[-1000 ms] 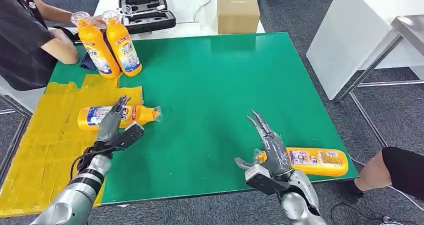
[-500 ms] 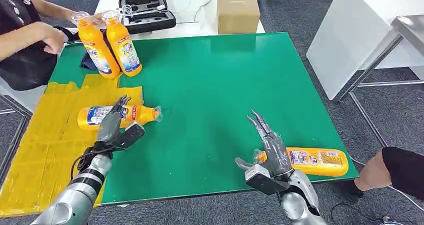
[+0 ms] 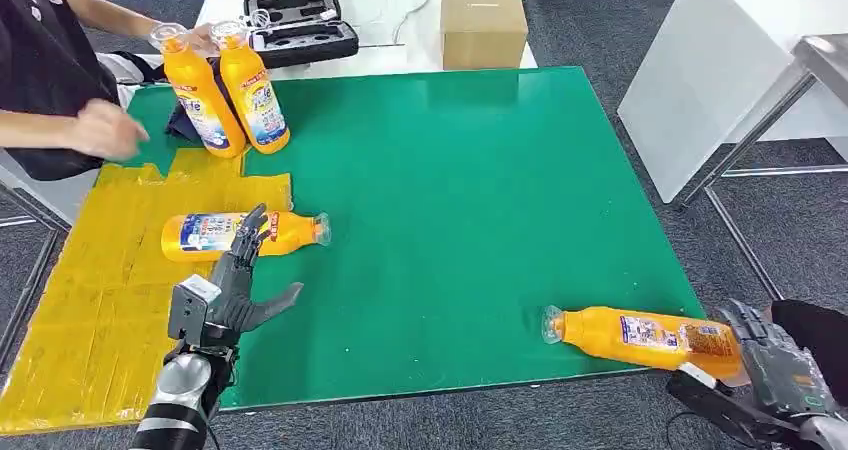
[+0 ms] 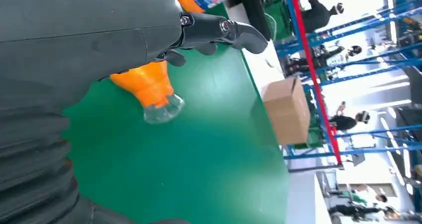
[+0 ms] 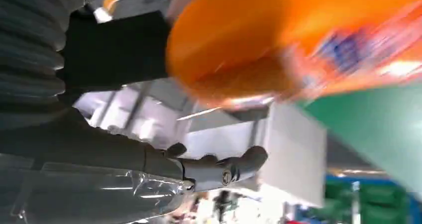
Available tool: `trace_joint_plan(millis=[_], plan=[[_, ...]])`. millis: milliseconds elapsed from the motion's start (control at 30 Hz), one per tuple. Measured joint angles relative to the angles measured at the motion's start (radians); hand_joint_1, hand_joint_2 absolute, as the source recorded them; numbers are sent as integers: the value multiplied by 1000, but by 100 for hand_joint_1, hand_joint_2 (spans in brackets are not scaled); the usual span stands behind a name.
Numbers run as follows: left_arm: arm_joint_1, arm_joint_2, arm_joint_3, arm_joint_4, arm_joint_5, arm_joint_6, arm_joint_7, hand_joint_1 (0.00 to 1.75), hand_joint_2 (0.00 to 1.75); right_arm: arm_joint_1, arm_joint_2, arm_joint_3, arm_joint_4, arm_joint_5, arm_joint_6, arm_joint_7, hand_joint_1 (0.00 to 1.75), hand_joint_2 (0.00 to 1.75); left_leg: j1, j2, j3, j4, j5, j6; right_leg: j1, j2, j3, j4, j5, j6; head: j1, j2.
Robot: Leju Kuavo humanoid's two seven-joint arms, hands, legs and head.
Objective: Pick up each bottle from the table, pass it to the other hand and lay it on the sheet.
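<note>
An orange bottle [image 3: 645, 336] lies on its side at the near right corner of the green bench [image 3: 460, 170], cap pointing left, its base jutting past the bench edge. The right hand [image 3: 785, 375] sits just off that corner at the bottle's base; whether its fingers close on the bottle I cannot tell, as the right wrist view is blurred. A second bottle [image 3: 240, 235] lies on its side with its body on the yellow sheet [image 3: 90, 300] and its clear cap on the green. The left hand [image 3: 235, 280] hovers just in front of it, fingers spread, holding nothing. Two more bottles [image 3: 228, 95] stand upright at the far left, touching each other. A person's hand [image 3: 100, 130] reaches in beside them. Beyond the bench stand a cardboard box [image 3: 483, 10] and a black case [image 3: 298, 25].
</note>
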Motion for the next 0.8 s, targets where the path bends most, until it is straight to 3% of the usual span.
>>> trace_joint_plan(millis=[800], plan=[[15,1,-26,-39,7,-7,0,0,175,18,8,-54,-10,4,1,6,0,175,0,2,1,0,0,0,0,2,0,0,0,0,0,0]])
